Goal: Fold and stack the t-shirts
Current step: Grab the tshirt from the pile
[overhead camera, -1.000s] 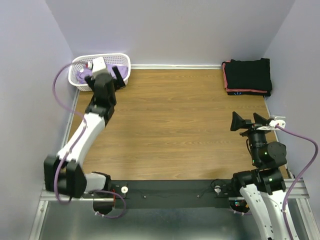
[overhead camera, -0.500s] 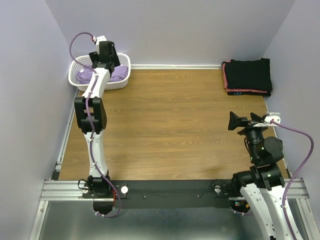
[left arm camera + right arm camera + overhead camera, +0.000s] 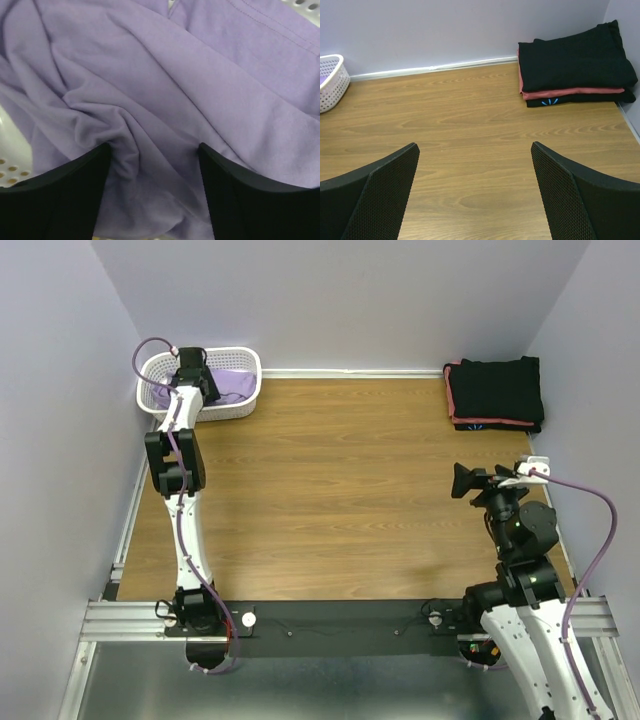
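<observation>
Your left gripper (image 3: 155,150) has just dropped into the white plastic mesh basket (image 3: 252,375). Its jaws are narrowing around a bunched fold of the soft lavender t-shirt (image 3: 165,85) but have not pinched it yet, so the pick is only starting. Your right gripper (image 3: 474,147) stays wide over the wooden table (image 3: 470,110), well apart from the folded black shirts (image 3: 575,52) stacked in the far right corner.

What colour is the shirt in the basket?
Plain lavender; the shirt shows best in the left wrist view.

Left fingers (image 3: 199,386) down in white basket (image 3: 251,360) over lavender shirt (image 3: 235,386); black shirts (image 3: 497,390) stacked far right.
</observation>
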`<control>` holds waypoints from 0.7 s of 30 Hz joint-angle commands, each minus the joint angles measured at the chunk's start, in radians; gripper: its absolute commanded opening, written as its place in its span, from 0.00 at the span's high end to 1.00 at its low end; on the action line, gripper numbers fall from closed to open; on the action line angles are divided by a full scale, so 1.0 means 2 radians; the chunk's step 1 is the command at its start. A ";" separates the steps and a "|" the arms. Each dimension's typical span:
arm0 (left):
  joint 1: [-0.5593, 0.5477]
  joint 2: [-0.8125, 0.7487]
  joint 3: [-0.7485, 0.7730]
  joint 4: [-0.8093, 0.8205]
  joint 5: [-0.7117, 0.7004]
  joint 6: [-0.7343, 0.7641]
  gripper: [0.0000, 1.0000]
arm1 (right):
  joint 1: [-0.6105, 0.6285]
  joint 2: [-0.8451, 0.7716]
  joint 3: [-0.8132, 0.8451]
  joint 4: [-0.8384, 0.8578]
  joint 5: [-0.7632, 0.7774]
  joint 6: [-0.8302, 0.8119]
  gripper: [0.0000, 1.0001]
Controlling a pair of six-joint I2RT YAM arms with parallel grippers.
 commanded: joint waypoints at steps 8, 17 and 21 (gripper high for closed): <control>0.012 0.022 0.014 0.005 0.133 0.015 1.00 | 0.005 0.012 -0.003 -0.008 -0.006 -0.007 0.00; 0.013 -0.182 -0.098 0.179 0.173 -0.034 1.00 | 0.005 0.006 -0.004 -0.007 -0.012 -0.005 0.00; -0.002 -0.249 -0.088 0.229 0.194 -0.053 1.00 | 0.005 -0.001 -0.004 -0.007 -0.011 -0.004 0.00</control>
